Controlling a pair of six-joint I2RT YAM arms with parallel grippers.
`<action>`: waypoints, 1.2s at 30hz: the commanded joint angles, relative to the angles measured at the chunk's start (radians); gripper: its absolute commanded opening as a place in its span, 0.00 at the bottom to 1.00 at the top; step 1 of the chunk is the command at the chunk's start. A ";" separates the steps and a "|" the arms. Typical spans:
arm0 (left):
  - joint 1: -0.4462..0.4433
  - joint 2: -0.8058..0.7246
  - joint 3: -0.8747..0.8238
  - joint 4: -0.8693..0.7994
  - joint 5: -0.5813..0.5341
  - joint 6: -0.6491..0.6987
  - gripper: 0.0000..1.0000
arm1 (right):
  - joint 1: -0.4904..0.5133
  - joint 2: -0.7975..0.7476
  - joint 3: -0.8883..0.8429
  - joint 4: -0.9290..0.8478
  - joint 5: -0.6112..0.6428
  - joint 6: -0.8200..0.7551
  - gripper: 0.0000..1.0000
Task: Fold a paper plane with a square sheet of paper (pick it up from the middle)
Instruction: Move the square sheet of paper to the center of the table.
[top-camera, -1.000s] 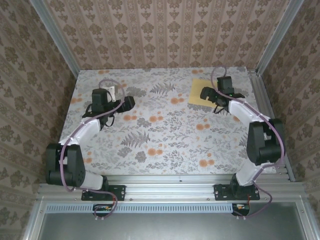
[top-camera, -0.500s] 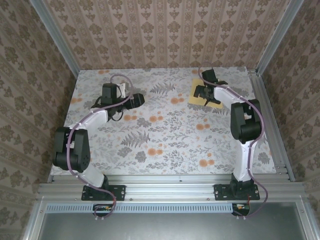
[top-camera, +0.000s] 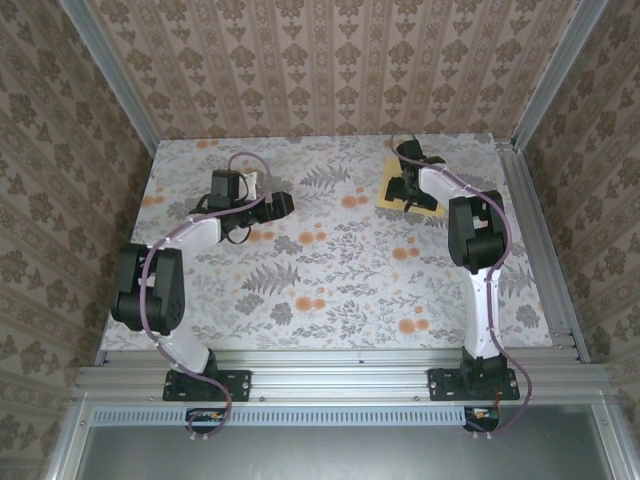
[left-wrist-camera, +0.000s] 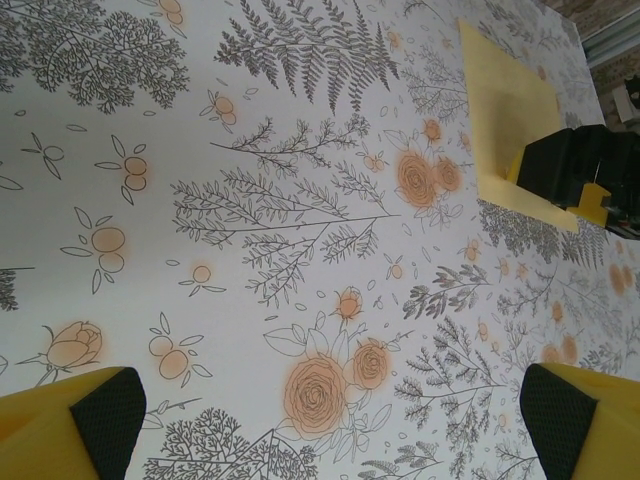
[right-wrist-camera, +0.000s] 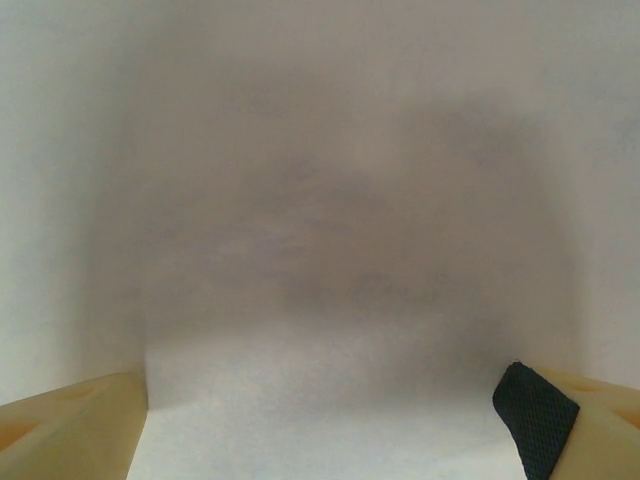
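top external: over the last second the right gripper (top-camera: 404, 188) has come down from above the sheet (top-camera: 428, 208) onto its middle, pointing down. the sheet lies flat and unfolded at the far right of the table (top-camera: 330, 300), where it lay before. the left gripper (top-camera: 284, 205) has drifted toward the centre and hangs over bare cloth, well apart from the sheet. i judge that the pick from the middle is about to begin, and no fold is made yet. nothing on the table is a container, and the sheet rests straight on the cloth.

left wrist: the left gripper (left-wrist-camera: 325, 425) is spread wide, its two fingers at the bottom corners with nothing between them but the flower print. at upper right the sheet (left-wrist-camera: 505, 100) lies flat. the right gripper (left-wrist-camera: 575, 165) sits on or just above the sheet's near part, and i cannot tell whether it touches.

right wrist: the right gripper (right-wrist-camera: 320, 425) stands wide open, its fingers at the lower corners. between them is a pale, blurred surface, very close. it is probably the sheet, though the colour is washed out. nothing is pinched yet.
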 joint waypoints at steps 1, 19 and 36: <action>-0.008 0.013 0.036 0.001 0.038 -0.013 1.00 | 0.012 0.018 0.051 -0.089 0.000 -0.029 0.94; -0.008 0.000 0.014 -0.015 0.068 0.017 1.00 | 0.105 0.031 0.043 -0.153 -0.020 0.010 0.90; -0.021 -0.145 -0.109 -0.053 0.044 -0.026 1.00 | 0.330 -0.220 -0.335 -0.034 -0.046 0.113 0.89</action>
